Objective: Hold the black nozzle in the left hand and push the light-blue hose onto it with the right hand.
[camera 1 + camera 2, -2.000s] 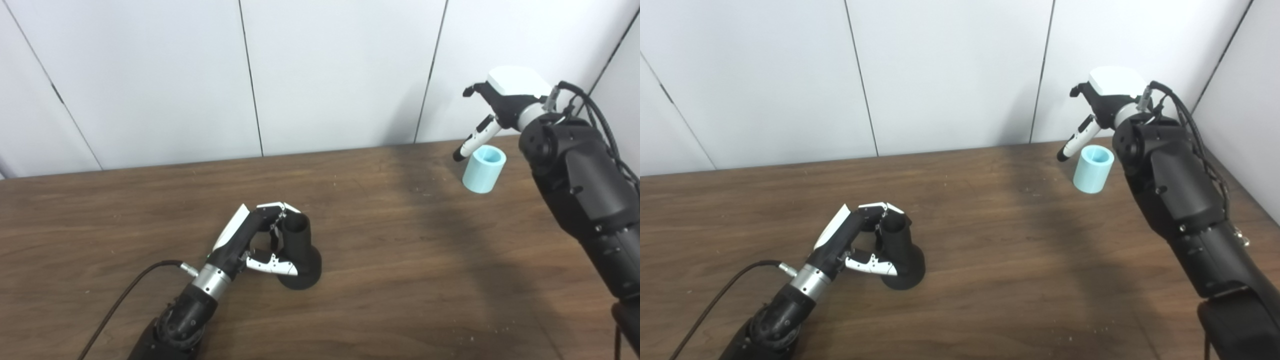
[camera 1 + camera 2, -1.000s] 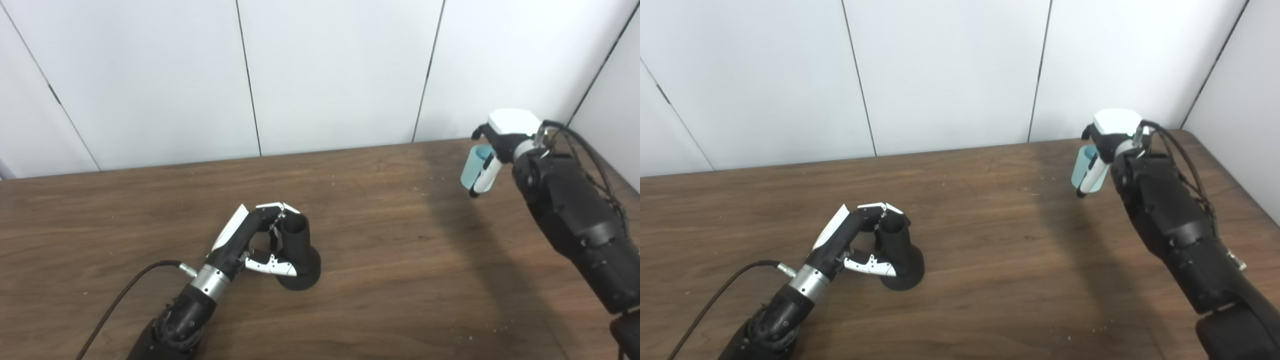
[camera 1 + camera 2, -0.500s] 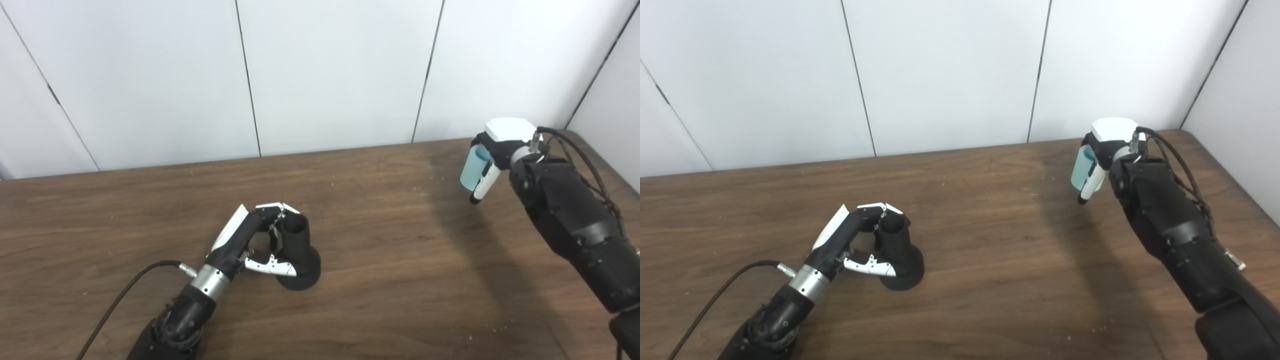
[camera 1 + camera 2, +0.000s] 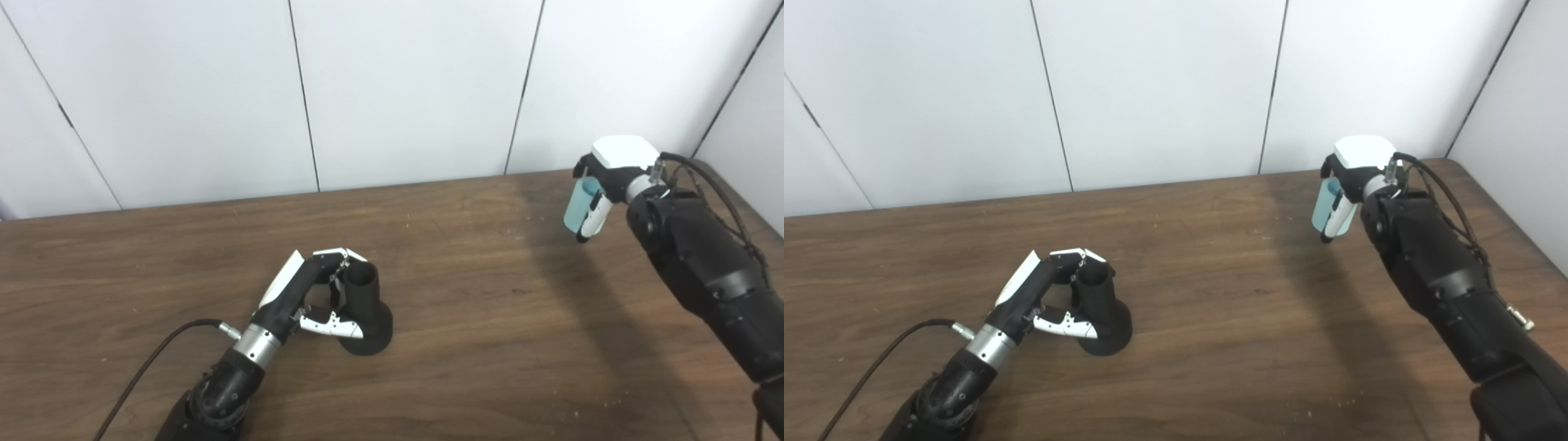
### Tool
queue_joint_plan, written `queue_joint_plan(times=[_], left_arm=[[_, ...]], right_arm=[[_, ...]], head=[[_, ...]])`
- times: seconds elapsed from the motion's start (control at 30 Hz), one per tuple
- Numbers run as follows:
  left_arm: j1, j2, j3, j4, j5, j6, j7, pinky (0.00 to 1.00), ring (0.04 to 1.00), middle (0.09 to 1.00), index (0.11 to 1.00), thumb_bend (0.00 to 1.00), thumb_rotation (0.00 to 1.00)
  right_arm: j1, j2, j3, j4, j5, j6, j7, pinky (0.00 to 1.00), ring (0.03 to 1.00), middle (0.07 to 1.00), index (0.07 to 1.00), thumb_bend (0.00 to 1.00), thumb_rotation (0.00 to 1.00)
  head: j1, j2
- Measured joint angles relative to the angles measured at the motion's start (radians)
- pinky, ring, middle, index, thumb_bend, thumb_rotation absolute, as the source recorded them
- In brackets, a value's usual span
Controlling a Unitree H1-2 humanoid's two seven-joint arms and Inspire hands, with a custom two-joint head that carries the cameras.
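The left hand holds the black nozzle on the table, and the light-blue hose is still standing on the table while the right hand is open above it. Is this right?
Not quite. The left hand does hold the black nozzle on the table, but the right hand is closing around the light-blue hose, which still stands on the table, as the left eye view shows.

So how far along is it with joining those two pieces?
About halfway. The left hand already grips the black nozzle, which stands on the table with its open end up. The right hand is only closing around the light-blue hose far off at the right. Left to do: gripping it, carrying it over and pushing it on.
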Motion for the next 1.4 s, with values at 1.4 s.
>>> queue_joint_plan(times=[1.4], left_arm=[[0.002,-0.009,-0.004,-0.013,0.031,0.004,0.016,0.18,0.259,0.342,0.48,0.52,0.08]], right_arm=[[-0.038,0.083,0.032,-0.627,0.144,-0.211,0.225,0.13,0.224,0.396,0.483,0.53,0.0]], head=[[0.139,0.009]])
